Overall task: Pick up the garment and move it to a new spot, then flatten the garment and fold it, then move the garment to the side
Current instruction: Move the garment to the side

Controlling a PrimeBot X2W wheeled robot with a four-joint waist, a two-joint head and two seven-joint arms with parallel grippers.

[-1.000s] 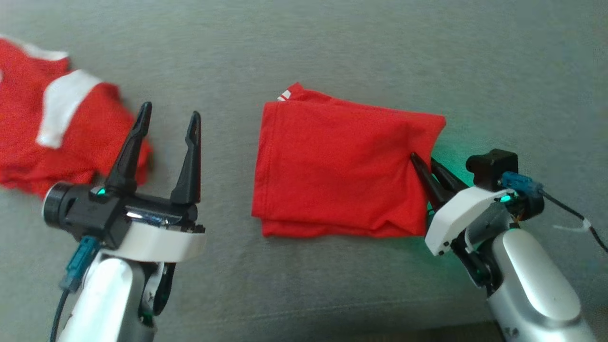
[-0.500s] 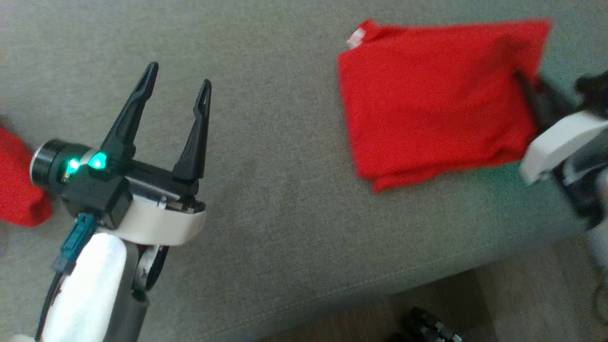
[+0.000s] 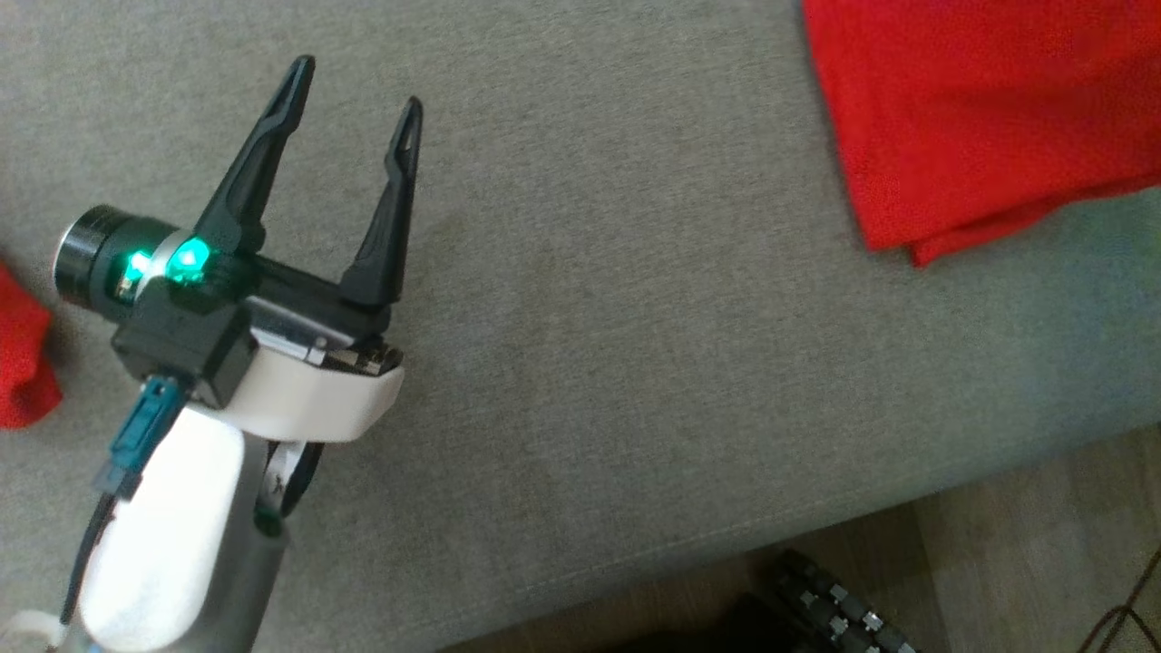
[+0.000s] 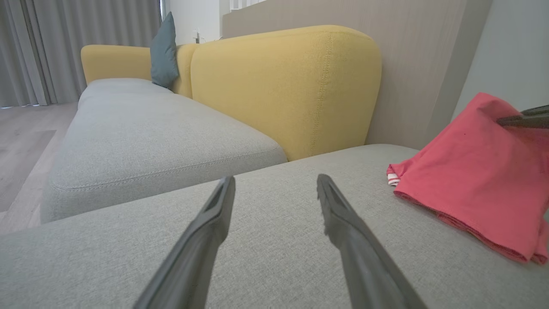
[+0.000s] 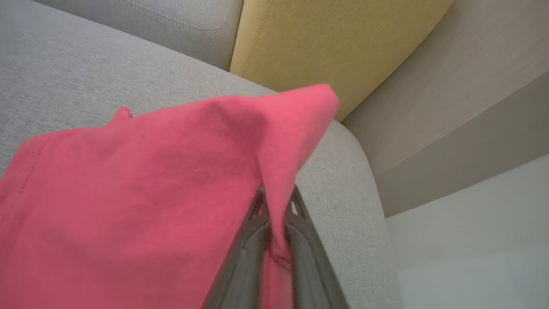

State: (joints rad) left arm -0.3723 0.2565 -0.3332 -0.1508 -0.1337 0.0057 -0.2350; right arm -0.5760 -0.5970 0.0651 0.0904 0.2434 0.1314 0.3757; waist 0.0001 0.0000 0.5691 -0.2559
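Observation:
The folded red garment [image 3: 980, 118] lies on the grey sofa seat at the top right of the head view, running off the frame. In the right wrist view my right gripper [image 5: 276, 195] is shut on the garment [image 5: 150, 193], pinching its edge so a corner stands up in a peak. My left gripper [image 3: 358, 83] hovers open over bare seat, well left of the garment. The left wrist view has my left gripper [image 4: 275, 179] open and holding nothing, the garment [image 4: 472, 184] at the right, and a dark finger [image 4: 523, 120] of the right gripper on its raised edge.
Another red cloth [image 3: 23, 354] pokes in at the left edge. The grey seat [image 3: 635, 363] ends at a front edge, with wooden floor [image 3: 1043, 526] and a black wheeled part [image 3: 834, 608] below. A yellow backrest [image 4: 283, 86] and teal cushion [image 4: 165, 51] stand behind.
The head view has swung, so everything has shifted in it. The garment, held by my right gripper, has moved right, farther from the open left gripper. The right gripper has left the view.

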